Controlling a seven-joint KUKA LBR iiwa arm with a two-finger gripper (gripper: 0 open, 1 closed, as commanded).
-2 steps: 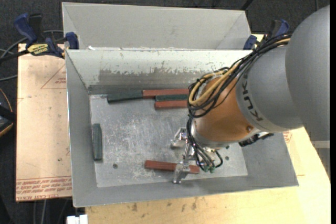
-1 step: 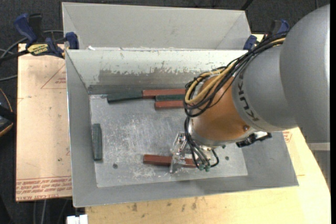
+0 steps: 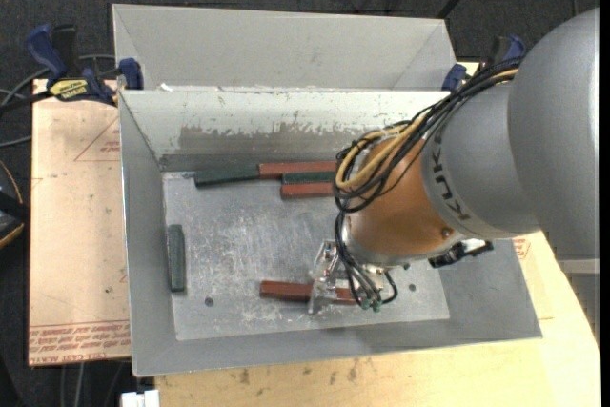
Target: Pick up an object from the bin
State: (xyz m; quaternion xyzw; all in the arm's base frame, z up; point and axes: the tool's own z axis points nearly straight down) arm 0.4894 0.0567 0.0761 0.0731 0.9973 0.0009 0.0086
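My gripper (image 3: 324,289) is low over the bin floor near the front, at the middle to right part of a reddish-brown flat bar (image 3: 283,291) that lies lengthwise there. Its metal fingers stand around that part of the bar; how far apart they are is hidden by the wrist.
Along the back of the floor lie a dark green bar (image 3: 227,175), a reddish-brown bar (image 3: 284,170) and another reddish-brown bar (image 3: 307,190) partly under the arm. A dark grey-green bar (image 3: 176,256) lies upright along the left wall. The orange-covered wrist and cables overhang the right half.
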